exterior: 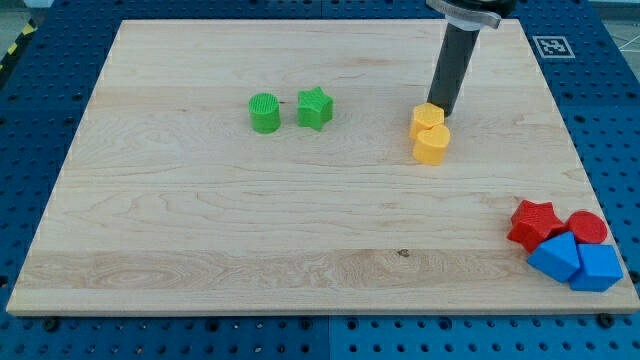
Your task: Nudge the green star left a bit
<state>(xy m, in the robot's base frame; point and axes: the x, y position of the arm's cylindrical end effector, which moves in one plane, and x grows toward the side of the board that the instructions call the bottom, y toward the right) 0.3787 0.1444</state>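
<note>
The green star (314, 108) lies on the wooden board (200, 230) in the upper middle. A green round block (264, 113) sits just to its left, a small gap between them. My tip (442, 110) comes down from the view's top right and rests just behind two yellow blocks, well to the right of the green star. The upper yellow block (426, 118) touches the lower yellow block (432, 144).
At the board's bottom right corner stands a cluster: a red star (533, 222), a red round block (587, 227) and two blue blocks (554, 257) (597, 267). A marker tag (551, 45) sits off the board's top right.
</note>
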